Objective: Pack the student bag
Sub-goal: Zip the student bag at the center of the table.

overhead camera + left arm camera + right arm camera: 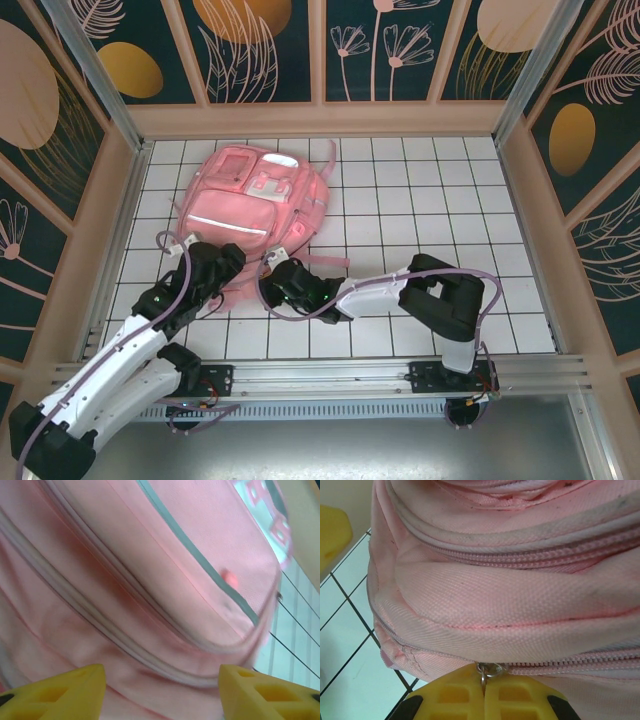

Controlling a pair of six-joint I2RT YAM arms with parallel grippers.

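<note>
On the white tiled table (430, 200), left of centre: large soft pink fabric backpack (250, 200) lying flat | step judged: working zip; pull in line with zip track (580, 666), bag braced | my right gripper (484, 680): clamped shut on small metal zipper pull (490, 669) | my left gripper (162, 690): jaws well apart, holding nothing, close by the bag

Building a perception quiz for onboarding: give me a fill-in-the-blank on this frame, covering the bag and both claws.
1. The student bag on the white tiled table is ___ in colour.
2. The right claw is shut on the metal pull of a ___ on the bag.
3. The left claw stands ___, its yellow fingers apart, facing the bag.
Missing words: pink; zipper; open.
</note>
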